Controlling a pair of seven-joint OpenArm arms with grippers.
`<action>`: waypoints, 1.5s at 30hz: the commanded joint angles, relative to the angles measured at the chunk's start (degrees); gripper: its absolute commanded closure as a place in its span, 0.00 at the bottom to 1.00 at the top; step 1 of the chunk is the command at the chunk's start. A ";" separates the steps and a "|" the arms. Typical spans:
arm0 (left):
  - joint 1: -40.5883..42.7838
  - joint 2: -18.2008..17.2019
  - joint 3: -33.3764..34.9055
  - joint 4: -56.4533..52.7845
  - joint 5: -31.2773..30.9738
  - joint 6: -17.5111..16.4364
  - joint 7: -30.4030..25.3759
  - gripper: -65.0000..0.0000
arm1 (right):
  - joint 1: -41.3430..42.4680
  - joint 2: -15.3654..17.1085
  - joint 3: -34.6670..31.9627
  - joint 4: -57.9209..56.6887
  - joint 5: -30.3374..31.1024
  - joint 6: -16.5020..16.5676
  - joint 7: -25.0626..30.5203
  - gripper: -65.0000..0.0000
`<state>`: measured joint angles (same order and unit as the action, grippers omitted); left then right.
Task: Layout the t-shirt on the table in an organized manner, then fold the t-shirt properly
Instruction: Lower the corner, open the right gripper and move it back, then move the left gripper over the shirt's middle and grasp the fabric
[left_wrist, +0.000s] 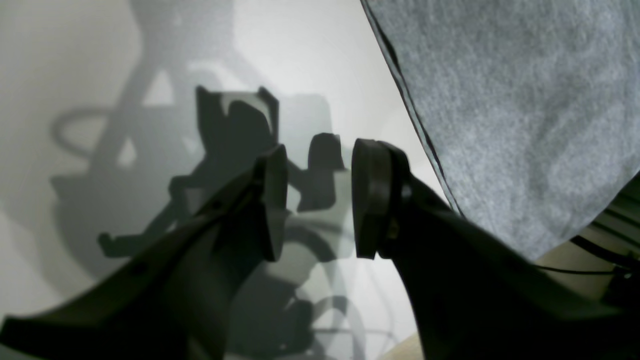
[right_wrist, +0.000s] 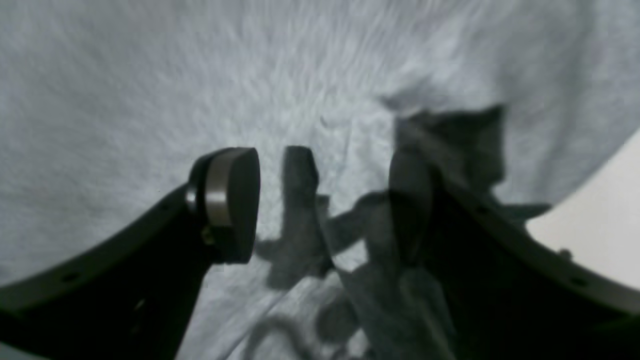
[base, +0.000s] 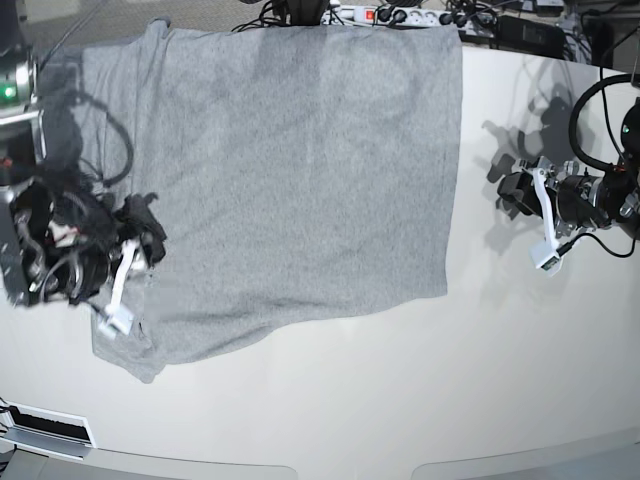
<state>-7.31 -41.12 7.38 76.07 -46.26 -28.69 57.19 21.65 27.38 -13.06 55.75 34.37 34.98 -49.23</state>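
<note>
My right gripper (right_wrist: 320, 200), jaws parted and empty, hovers over the grey t-shirt (base: 290, 170) spread on the white counter (base: 400, 400), left gripper (left_wrist: 320, 200) likewise open beside its edge; layout looks unfinished, so next I'd pinch a sleeve for straightening.

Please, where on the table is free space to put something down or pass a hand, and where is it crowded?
Bare table runs along the near edge below the t-shirt, and between its edge and the left claw. Crowded: the side where the right claw, open, hangs over the cloth, and the far edge with cables.
</note>
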 joint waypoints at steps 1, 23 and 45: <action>-1.14 -1.22 -0.72 0.66 -0.76 0.04 -0.63 0.66 | 0.98 1.05 0.35 0.79 -0.90 -0.72 3.32 0.35; -1.11 -1.22 -0.72 0.66 -0.74 0.04 -0.61 0.66 | -2.78 1.05 10.49 13.40 -10.67 -10.29 1.36 1.00; -1.18 -0.24 -2.89 0.66 -3.50 0.04 -1.29 0.66 | -2.75 1.05 22.97 13.42 -27.65 -34.86 -1.95 0.39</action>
<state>-7.31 -40.27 5.19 76.07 -48.73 -28.69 56.80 17.30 27.22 9.50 68.20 7.07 0.58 -52.12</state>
